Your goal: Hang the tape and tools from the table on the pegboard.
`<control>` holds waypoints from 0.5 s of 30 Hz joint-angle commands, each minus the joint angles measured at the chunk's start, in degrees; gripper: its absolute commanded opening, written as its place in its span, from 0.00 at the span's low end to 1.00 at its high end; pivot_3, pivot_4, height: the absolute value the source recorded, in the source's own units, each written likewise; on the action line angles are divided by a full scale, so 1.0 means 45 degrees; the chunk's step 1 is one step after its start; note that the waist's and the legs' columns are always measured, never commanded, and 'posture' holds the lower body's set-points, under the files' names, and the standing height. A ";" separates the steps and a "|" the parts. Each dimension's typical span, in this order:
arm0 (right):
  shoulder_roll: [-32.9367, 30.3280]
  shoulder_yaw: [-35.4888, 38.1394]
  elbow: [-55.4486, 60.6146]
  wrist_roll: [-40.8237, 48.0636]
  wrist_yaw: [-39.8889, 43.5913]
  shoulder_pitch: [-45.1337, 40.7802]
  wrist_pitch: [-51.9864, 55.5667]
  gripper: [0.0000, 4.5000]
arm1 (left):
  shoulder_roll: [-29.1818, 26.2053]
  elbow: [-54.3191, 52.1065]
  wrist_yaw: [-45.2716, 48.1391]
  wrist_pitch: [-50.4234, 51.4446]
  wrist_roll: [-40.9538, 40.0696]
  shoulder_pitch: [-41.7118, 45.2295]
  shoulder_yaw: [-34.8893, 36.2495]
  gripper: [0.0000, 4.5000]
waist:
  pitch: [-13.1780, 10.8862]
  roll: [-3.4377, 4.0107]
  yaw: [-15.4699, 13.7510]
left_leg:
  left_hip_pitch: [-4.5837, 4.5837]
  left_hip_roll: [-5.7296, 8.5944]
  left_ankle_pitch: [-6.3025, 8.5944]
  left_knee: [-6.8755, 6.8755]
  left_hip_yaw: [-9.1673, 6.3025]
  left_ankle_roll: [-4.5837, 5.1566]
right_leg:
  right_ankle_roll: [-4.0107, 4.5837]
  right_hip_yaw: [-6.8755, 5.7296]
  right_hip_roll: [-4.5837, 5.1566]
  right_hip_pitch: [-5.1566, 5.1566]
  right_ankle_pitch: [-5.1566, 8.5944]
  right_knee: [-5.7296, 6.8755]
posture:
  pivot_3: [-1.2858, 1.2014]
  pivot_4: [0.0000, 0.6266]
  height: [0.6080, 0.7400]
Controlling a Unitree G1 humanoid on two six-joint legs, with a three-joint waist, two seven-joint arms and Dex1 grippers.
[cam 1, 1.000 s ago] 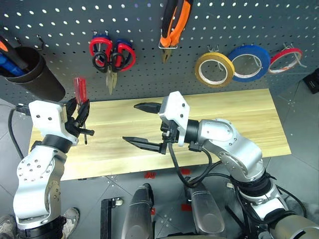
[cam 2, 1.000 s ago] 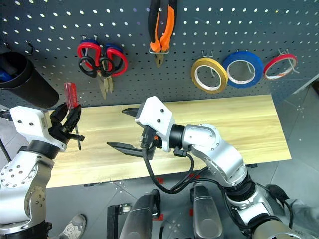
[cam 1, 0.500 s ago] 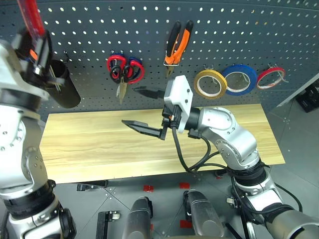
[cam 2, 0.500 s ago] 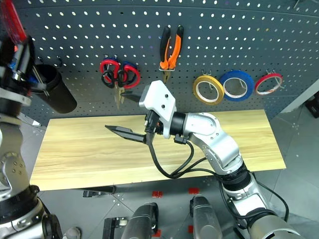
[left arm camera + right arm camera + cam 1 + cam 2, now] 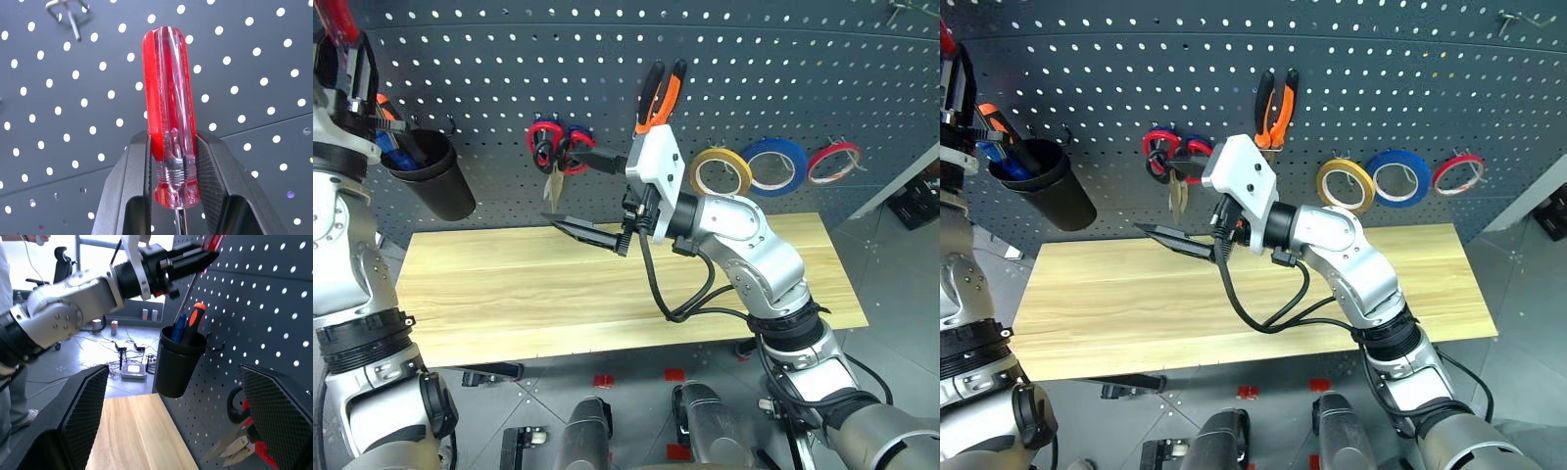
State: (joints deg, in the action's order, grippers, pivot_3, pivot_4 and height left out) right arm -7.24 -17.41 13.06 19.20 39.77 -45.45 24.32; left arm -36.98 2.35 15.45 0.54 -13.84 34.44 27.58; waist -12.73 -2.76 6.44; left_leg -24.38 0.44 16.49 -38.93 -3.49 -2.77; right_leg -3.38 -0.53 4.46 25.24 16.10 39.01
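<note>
The table (image 5: pixel 509 294) lies nearest, its wood-grain top bare of tools, so by the look of things the red-handled screwdriver is the last piece to go up. Above its back edge the right pincer (image 5: pixel 589 193) hangs with its black fingers spread wide and nothing between them, one fingertip close in front of the scissors (image 5: pixel 560 147).

Higher and to the left, the left pincer (image 5: pixel 172 166) pinches the red-handled screwdriver (image 5: pixel 168 107) low on its clear red handle, near the collar, with the handle standing upright and the shaft running down between the jaws. It is held just above the black cup (image 5: pixel 435 181) that hangs on the pegboard (image 5: pixel 509 59) and already carries an orange-handled and a blue-handled screwdriver.

On the pegboard beyond, the orange-and-black pliers (image 5: pixel 658 93) hang on their hook, and the yellowish tape (image 5: pixel 721 171) sits on a peg beside the blue roll (image 5: pixel 774 163) and the red roll (image 5: pixel 832 162).

The step in hand looks to be dropping the screwdriver into the cup. To do it well, the shaft should stay plumb and its tip be centred over the free part of the cup's mouth, clear of the two handles already in it. Lower slowly until the tip is well inside before letting the jaws part; releasing high risks a bounce off the rim. The right arm should stay clear of the scissors.
</note>
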 commanded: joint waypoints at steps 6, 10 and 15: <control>0.0025 0.0178 0.0642 0.0145 0.0099 -0.0014 -0.0129 1.00 | 0.0650 -0.0946 -0.0876 -0.0583 -0.0269 -0.0889 0.0542 0.48 | 0.0157 -0.0006 0.0340 | 0.0002 -0.0004 0.0000 -0.0005 -0.0048 0.0000 | 0.0001 -0.0003 0.0004 -0.0004 0.0000 0.0013 | 0.47 0.22 1.00; -0.0057 0.0135 0.0661 0.0132 0.0149 0.0111 -0.0129 1.00 | 0.0794 -0.1509 -0.1332 -0.0298 -0.0339 -0.1341 0.0729 0.75 | 0.0258 0.0003 0.0465 | 0.0002 -0.0005 0.0000 -0.0001 -0.0065 0.0000 | 0.0001 -0.0004 0.0004 -0.0009 0.0000 0.0024 | 0.47 0.22 1.00; -0.0111 0.0127 0.0619 0.0101 0.0192 0.0215 -0.0184 1.00 | 0.0879 -0.2123 -0.1718 0.0054 -0.0382 -0.1869 0.0785 0.83 | 0.0366 0.0017 0.0513 | 0.0002 -0.0004 0.0000 -0.0001 -0.0082 0.0001 | 0.0001 -0.0005 0.0005 -0.0021 0.0000 0.0026 | 0.47 0.21 1.00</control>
State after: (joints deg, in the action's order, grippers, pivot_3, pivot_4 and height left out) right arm -7.87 -17.23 13.29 19.20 40.26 -44.24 24.33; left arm -32.83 -4.07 8.47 0.82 -15.25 26.23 29.66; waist -11.08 -2.68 8.75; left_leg -24.36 0.42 16.49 -38.94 -3.89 -2.77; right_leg -3.38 -0.55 4.49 25.11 16.10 39.13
